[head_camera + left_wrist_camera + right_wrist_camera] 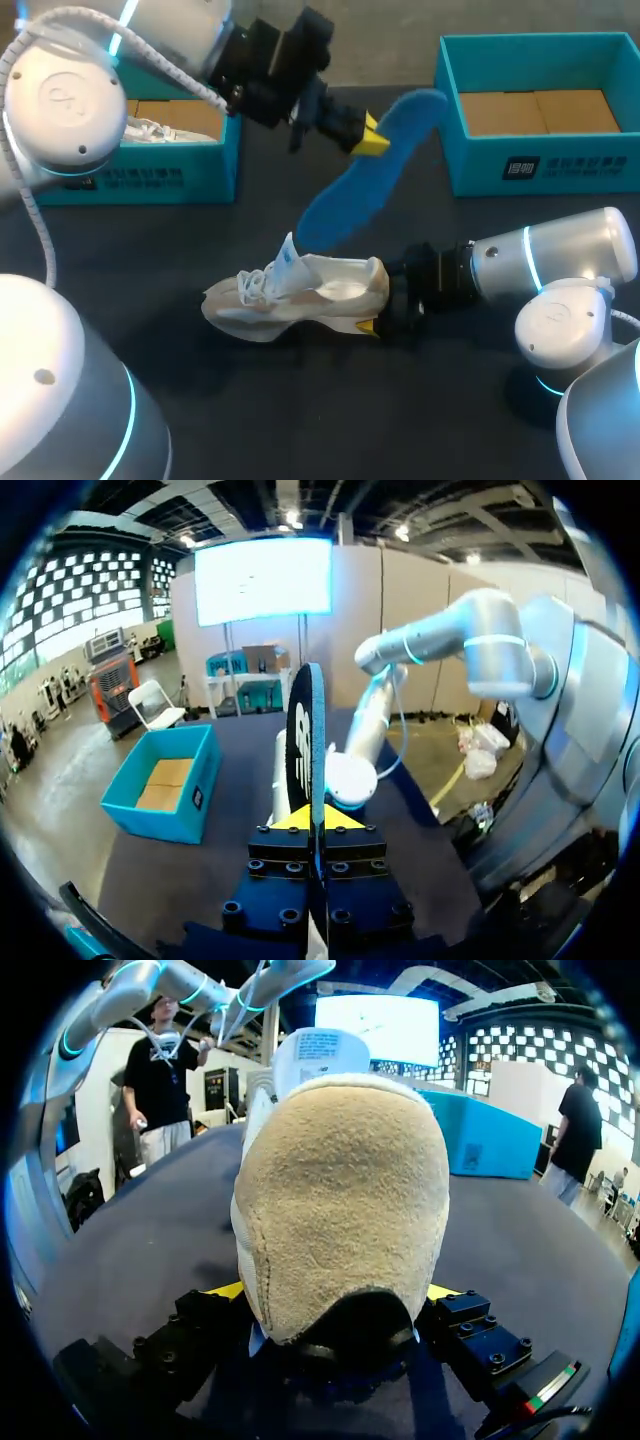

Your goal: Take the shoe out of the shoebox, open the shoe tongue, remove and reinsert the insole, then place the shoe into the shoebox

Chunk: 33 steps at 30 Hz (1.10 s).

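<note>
A blue insole point(365, 180) hangs tilted above the table, with my left gripper point(368, 140) shut on its upper part. In the left wrist view the insole point(305, 730) stands edge-on between the yellow tips of that gripper point(318, 822). Below it a beige and white shoe point(295, 295) lies on the dark table, its tongue raised and its toe pointing left. My right gripper point(380, 298) is shut on the shoe's heel. The right wrist view shows the suede heel point(345, 1200) filling the space between that gripper's point(335, 1295) fingers.
A teal shoebox point(480, 165) with a bare cardboard floor stands at the back right. At the back left a second teal box point(150, 175) holds another white shoe point(155, 130), partly hidden by my left arm. The dark tabletop point(300, 400) stretches to the front.
</note>
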Each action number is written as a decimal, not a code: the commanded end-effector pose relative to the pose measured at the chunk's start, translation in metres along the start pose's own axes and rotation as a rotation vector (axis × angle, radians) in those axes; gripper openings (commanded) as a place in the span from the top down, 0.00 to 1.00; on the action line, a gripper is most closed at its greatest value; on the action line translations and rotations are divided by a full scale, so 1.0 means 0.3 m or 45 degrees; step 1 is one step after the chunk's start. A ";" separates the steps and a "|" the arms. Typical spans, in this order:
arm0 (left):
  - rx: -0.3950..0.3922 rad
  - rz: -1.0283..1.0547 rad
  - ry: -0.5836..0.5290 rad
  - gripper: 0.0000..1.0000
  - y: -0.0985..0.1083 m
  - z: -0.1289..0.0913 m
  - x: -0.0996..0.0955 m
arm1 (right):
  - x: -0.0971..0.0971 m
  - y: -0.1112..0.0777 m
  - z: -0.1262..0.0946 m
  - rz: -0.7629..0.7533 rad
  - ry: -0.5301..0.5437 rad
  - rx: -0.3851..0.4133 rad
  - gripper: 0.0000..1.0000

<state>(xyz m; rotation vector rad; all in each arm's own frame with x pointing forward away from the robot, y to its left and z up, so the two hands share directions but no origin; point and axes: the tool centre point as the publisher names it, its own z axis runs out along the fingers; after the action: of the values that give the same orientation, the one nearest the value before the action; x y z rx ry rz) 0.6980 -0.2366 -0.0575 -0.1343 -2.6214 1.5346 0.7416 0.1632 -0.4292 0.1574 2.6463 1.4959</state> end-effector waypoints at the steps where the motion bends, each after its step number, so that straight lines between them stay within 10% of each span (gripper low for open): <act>1: 0.144 -0.107 0.001 1.00 -0.020 -0.026 0.032 | 0.001 -0.003 0.010 0.000 -0.002 0.000 1.00; 22: 0.557 -0.475 0.234 1.00 -0.190 -0.165 0.147 | 0.001 -0.003 0.010 0.000 -0.002 0.000 1.00; 33: 0.557 -0.475 0.234 1.00 -0.190 -0.165 0.147 | 0.001 -0.003 0.010 0.000 -0.002 0.000 1.00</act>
<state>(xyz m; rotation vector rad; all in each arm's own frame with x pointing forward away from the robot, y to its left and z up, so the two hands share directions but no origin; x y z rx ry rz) 0.6608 -0.2160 0.0196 0.2210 -1.9761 1.7950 0.7416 0.1632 -0.4292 0.1574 2.6463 1.4958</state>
